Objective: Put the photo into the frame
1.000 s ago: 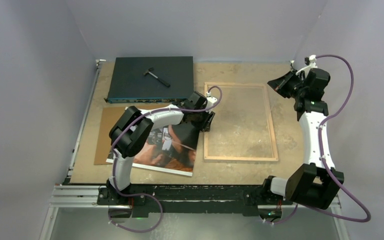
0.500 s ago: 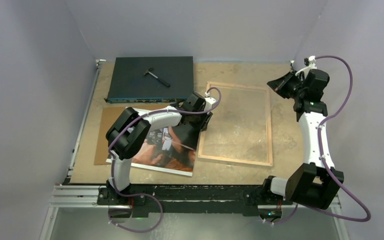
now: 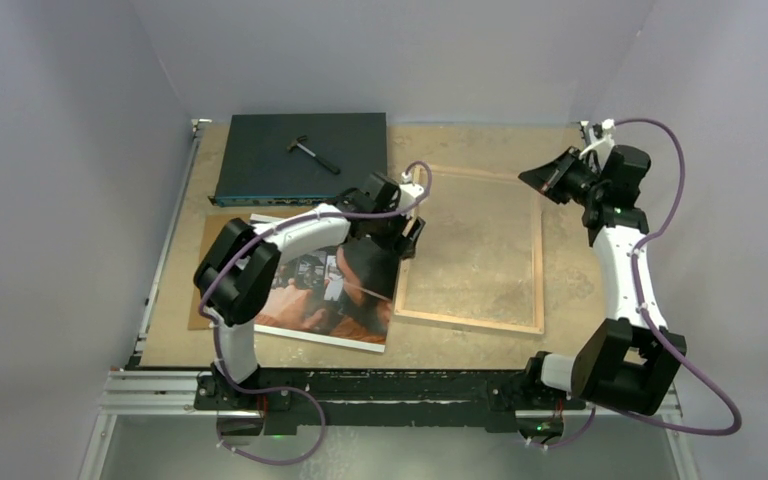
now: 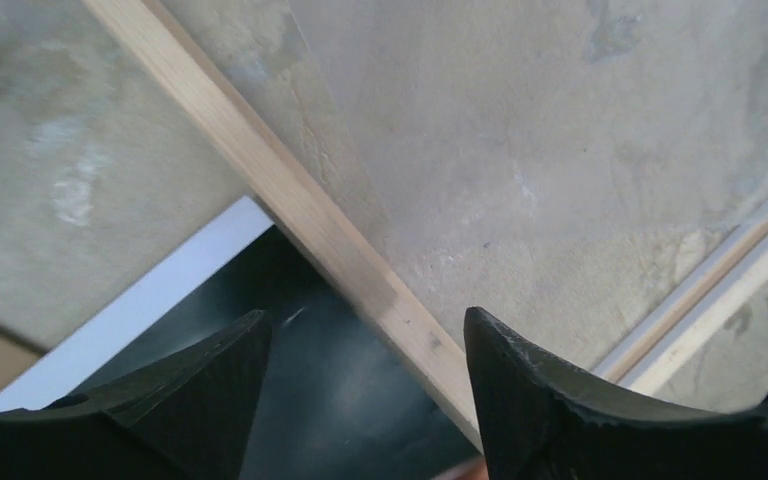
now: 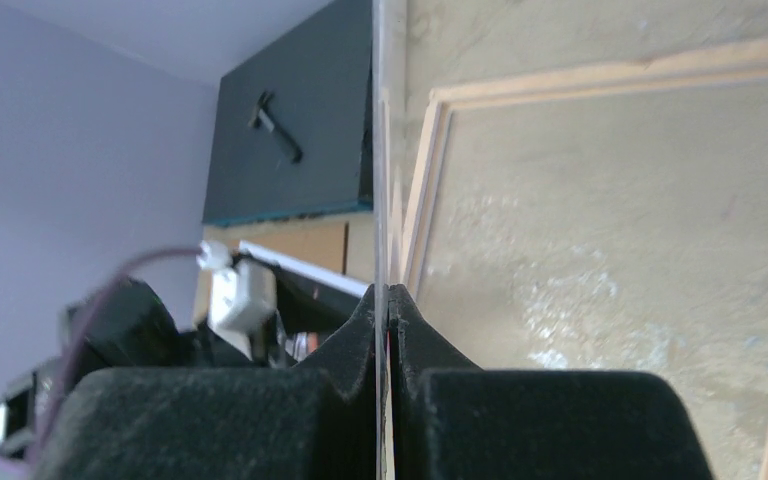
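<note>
The photo (image 3: 330, 290) lies face up at front left, dark and reddish with a white border. The frame (image 3: 470, 322) lies flat at centre, wood rim up and skewed, its left rail resting on the photo's right edge. My left gripper (image 3: 407, 237) hovers over that rail, open. In the left wrist view the wooden rail (image 4: 290, 195) runs diagonally between the spread jaws (image 4: 365, 315) above the dark print (image 4: 330, 400). My right gripper (image 3: 532, 180) hangs by the frame's far right corner, shut (image 5: 388, 290) on a thin clear pane (image 5: 376, 150) seen edge-on.
A dark flat box (image 3: 300, 160) with a small hammer-like tool (image 3: 312, 152) on it sits at the back left. A brown backing board (image 3: 222, 250) lies under the photo's left part. Grey walls close in on three sides.
The frame's near left corner has swung left onto the photo's edge. My left jaws have spread wider over the rail. The right gripper has shifted left and slightly nearer.
</note>
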Robot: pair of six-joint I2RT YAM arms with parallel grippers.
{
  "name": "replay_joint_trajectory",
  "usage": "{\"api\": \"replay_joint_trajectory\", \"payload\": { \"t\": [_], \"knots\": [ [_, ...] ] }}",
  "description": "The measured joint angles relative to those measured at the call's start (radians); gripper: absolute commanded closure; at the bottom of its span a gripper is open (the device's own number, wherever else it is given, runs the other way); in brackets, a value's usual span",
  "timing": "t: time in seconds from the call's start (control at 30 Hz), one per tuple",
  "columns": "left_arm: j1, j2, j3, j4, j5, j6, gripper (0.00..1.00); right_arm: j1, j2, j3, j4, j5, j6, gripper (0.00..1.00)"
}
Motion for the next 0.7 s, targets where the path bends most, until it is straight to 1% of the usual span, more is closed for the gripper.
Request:
{"api": "replay_joint_trajectory", "payload": {
  "t": [0.13, 0.37, 0.5, 0.6, 0.7],
  "knots": [
    [0.06, -0.076, 0.064, -0.065, 0.043, 0.0, 0.25, 0.001, 0.013, -0.034, -0.016, -0.085, -0.005, 1.0],
    [0.21, -0.223, 0.119, -0.101, 0.106, 0.006, 0.25, 0.001, -0.003, -0.034, -0.048, -0.143, -0.03, 1.0],
    [0.282, -0.237, 0.122, -0.144, 0.101, 0.036, 0.29, 0.002, -0.006, -0.055, -0.026, -0.19, -0.026, 1.0],
    [0.299, -0.236, 0.122, -0.195, 0.072, 0.081, 0.31, 0.005, -0.002, -0.079, -0.021, -0.209, -0.024, 1.0],
    [0.298, -0.236, 0.112, -0.209, 0.058, 0.109, 0.33, 0.01, 0.034, -0.097, 0.002, -0.232, -0.026, 1.0]
  ]
}}
